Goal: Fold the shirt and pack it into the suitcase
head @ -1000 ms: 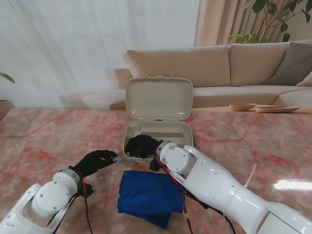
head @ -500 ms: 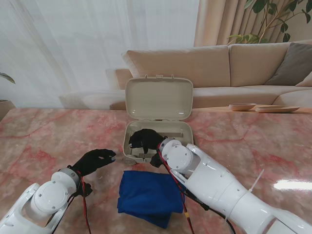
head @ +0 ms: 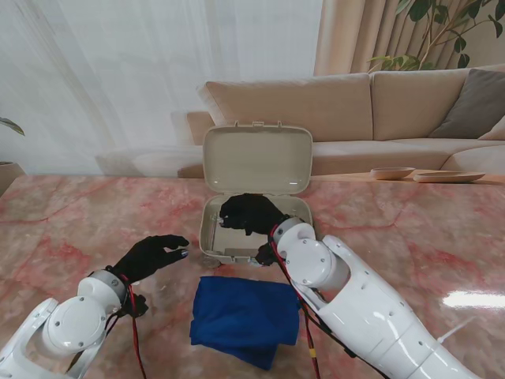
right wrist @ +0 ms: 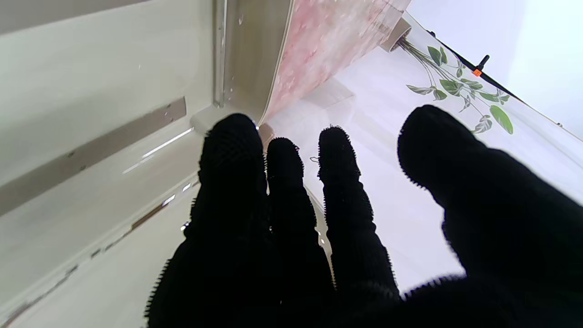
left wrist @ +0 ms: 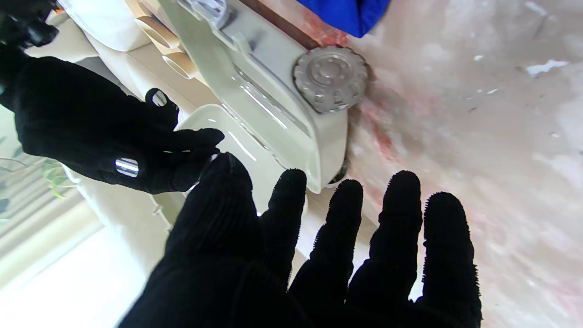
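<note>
The blue shirt (head: 243,318) lies folded on the marble table, nearer to me than the cream suitcase (head: 211,235), whose lid (head: 256,159) stands upright. My right hand (head: 251,213) hovers open over the suitcase's inside, fingers (right wrist: 334,191) spread and holding nothing. My left hand (head: 150,256) is open above the table just left of the suitcase, fingers (left wrist: 401,218) apart and empty. In the left wrist view the suitcase corner with a wheel (left wrist: 330,78), a blue shirt (left wrist: 350,16) edge and the right hand (left wrist: 100,132) show.
A beige sofa (head: 355,110) stands behind the table, with shallow wooden dishes (head: 392,173) at the table's far right edge. A potted plant (head: 442,31) is at the back right. Pink marble table (head: 71,229) spreads to both sides.
My right hand has lifted from the suitcase's near edge and moved farther from me, over its inside. The left hand has risen slightly. The shirt has not moved.
</note>
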`<state>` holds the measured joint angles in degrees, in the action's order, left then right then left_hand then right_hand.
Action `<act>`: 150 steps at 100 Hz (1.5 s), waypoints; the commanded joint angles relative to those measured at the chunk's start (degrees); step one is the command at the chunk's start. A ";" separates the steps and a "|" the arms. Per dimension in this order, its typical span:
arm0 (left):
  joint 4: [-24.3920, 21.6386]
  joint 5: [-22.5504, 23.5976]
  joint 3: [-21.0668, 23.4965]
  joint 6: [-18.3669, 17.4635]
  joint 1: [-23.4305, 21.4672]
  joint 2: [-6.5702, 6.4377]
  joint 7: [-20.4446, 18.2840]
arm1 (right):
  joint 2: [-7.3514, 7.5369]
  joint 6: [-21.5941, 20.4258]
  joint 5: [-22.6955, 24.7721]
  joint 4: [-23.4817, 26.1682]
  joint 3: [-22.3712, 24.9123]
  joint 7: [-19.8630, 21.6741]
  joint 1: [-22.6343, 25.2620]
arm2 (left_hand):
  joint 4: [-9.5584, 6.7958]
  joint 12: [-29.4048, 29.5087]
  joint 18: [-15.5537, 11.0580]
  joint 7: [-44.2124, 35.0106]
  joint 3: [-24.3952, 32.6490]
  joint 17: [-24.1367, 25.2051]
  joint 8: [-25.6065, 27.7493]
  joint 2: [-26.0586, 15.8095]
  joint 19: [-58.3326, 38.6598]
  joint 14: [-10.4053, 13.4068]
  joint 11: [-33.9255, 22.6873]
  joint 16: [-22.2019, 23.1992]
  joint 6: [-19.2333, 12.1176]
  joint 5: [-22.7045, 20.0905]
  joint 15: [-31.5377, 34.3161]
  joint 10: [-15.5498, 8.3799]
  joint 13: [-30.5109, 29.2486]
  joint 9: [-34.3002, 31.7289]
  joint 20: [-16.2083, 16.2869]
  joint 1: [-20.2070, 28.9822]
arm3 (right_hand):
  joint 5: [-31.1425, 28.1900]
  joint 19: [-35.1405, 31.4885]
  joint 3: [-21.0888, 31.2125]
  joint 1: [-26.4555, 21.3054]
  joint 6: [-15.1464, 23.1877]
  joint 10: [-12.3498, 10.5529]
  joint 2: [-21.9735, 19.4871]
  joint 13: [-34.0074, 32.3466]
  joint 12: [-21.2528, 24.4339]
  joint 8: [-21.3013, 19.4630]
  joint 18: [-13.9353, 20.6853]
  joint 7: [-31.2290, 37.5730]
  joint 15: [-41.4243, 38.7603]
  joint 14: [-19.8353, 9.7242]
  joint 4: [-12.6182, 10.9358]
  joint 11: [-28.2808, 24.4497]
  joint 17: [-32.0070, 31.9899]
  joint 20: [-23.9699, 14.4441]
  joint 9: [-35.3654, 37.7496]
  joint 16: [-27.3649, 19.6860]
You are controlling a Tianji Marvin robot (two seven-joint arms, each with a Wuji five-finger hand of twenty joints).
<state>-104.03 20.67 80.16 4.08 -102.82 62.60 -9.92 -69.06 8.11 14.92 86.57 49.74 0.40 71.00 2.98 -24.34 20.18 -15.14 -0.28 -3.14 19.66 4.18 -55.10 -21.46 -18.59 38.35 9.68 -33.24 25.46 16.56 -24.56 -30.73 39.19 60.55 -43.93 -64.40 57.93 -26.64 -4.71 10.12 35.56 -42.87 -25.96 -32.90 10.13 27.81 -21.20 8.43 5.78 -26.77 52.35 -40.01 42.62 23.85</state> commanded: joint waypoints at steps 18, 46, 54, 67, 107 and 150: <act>-3.84 1.03 -1.02 -2.50 -1.72 -0.16 0.31 | 3.90 0.24 7.08 8.68 6.43 2.70 9.64 | -0.04 0.66 1.39 0.13 -1.94 0.26 -0.10 -2.88 0.50 -0.58 1.40 -0.61 -0.99 -0.32 -1.67 -0.52 0.47 -0.06 0.05 -0.53 | -1.22 25.25 -1.48 1.80 -0.85 1.47 2.85 0.18 -0.35 -2.12 -25.70 -1.88 0.11 3.18 -2.07 1.02 -28.22 5.17 1.10 -0.50; -4.90 2.12 -4.00 -4.86 -2.30 -0.41 0.47 | 5.73 -0.98 12.56 16.08 14.07 4.18 21.78 | 0.00 0.67 1.28 0.38 -1.95 0.33 -0.06 -2.90 0.67 -0.72 1.57 -0.66 -1.00 -0.37 -1.79 -0.62 0.52 -0.19 -0.03 -0.78 | -1.37 11.00 -5.35 2.23 -1.65 2.23 1.51 1.21 -0.57 -3.71 -21.67 -3.14 3.08 3.23 -2.30 1.90 -37.28 16.31 0.96 -2.40; -4.92 2.15 -4.89 -5.05 -2.51 -0.44 0.61 | 5.97 -1.65 13.20 17.60 15.76 4.37 24.85 | 0.01 0.67 1.24 0.39 -1.96 0.36 -0.03 -2.88 0.72 -0.70 1.59 -0.65 -1.05 -0.45 -1.78 -0.54 0.50 -0.18 -0.06 -0.85 | -1.32 9.52 -6.16 1.54 -1.96 2.45 1.27 1.19 -0.53 -3.73 -21.81 -3.29 3.28 3.41 -2.44 2.16 -37.57 16.70 0.90 -2.41; -4.43 2.13 -6.35 -5.24 -2.39 -0.49 0.67 | 6.27 -3.18 15.26 19.46 17.50 3.91 29.05 | 0.02 0.65 1.22 0.47 -1.97 0.52 0.01 -2.95 0.88 -1.11 1.61 -0.64 -0.98 -0.32 -1.90 -0.57 0.89 -0.05 -0.11 -1.02 | -0.99 8.39 -6.64 1.15 -2.31 2.75 1.80 1.19 -0.53 -3.71 -22.33 -3.57 3.32 3.76 -2.55 2.36 -37.24 16.92 0.71 -2.34; -1.08 3.82 -9.61 -6.40 -0.96 -0.93 -0.03 | 6.73 -4.36 24.79 19.27 16.73 0.89 32.65 | 0.06 0.70 1.01 0.62 -2.19 1.48 0.07 -2.32 1.54 -1.02 1.82 -0.72 -0.76 0.23 -2.47 -0.87 2.06 0.89 -0.09 -2.21 | 1.15 7.14 -7.21 2.16 -4.16 3.94 6.04 2.10 -0.49 -3.48 -23.98 -5.29 3.55 4.45 -2.22 3.12 -37.61 17.39 -1.82 -2.08; 2.78 8.21 -12.42 -6.98 0.82 -1.52 -0.66 | 6.99 -4.18 27.76 15.71 12.99 -0.18 30.88 | 0.11 1.20 -0.13 2.61 -2.24 4.05 -0.55 -1.19 3.30 -0.57 3.05 -1.40 1.14 3.80 -4.47 -0.75 5.67 4.54 0.20 -4.21 | 2.78 8.09 -9.62 3.52 -5.52 4.27 8.31 5.15 -0.19 -3.05 -24.77 -7.31 4.51 4.94 -0.66 3.28 -39.49 17.73 -4.83 -2.42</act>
<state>-102.13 28.35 68.25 -3.20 -101.76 61.17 -10.58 -62.13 3.83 42.38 103.40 63.24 -0.66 101.60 2.98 -23.71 20.22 -13.96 -0.29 -0.32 19.66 4.18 -53.03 -21.46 -16.53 37.64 9.68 -31.51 22.60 16.55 -21.43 -28.62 39.19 59.11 -42.30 -55.74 49.34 -25.72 -9.73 13.71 42.19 -39.13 -25.99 -35.95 -14.03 21.37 -17.55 13.00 5.28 -23.86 13.79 -23.47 39.13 22.39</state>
